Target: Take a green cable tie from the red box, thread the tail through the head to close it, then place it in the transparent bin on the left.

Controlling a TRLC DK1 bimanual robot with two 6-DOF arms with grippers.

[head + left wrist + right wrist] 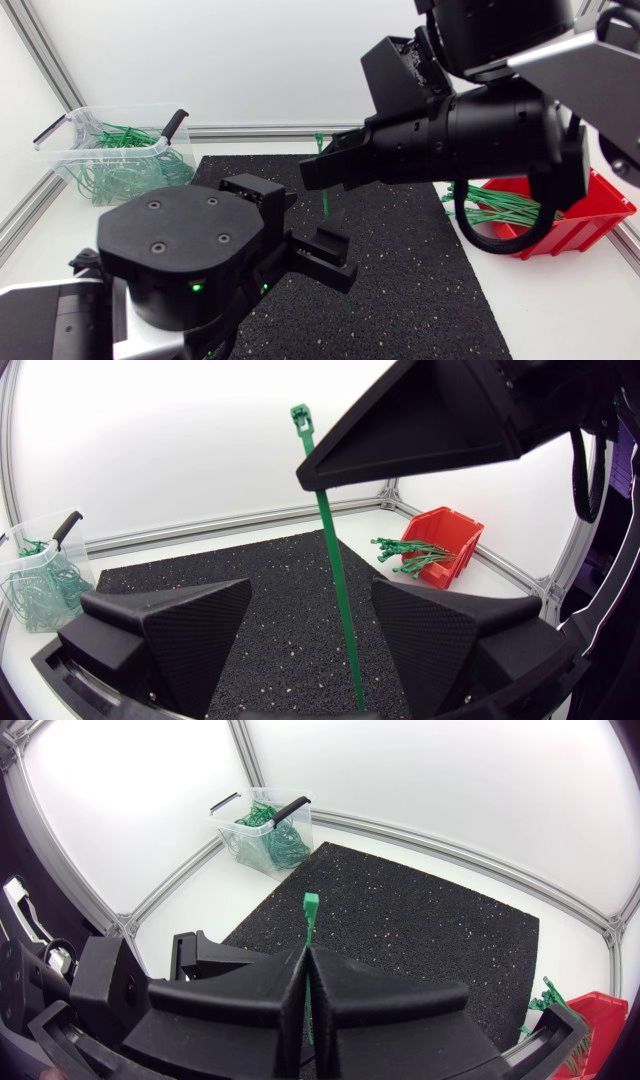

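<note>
The green cable tie (333, 560) is held upright in mid-air above the black mat (400, 250), head up and tail hanging down. It is clamped a little below the head by the right pincer (305, 965). Its fingers are pressed flat on the strap from both sides, w/ no gap seen. The tail hangs between the wide-open fingers of the left pincer (310, 605), approx. in the middle. No contact w/ either finger can be made out, so nothing is held by that pincer.

Handling, as judged: the tie is v. light, thin, springy plastic. It is stiff enough to stand straight, but could prob. be bent into a loop easily and may spring back. The strap looks smooth, so slip is to be expected in a loose grip. It is best taken near the tail end by the left pincer, w/ the tip left free for threading. The head's slot should be left uncovered by the right pincer.

More ties are seen in the red box (575, 215) at the robot's right. A tangle of green ties lies in the transparent bin (110, 150) at the far left of the counter (560, 310).

Labels/writing: none can be read on the tie, box or bin.
</note>
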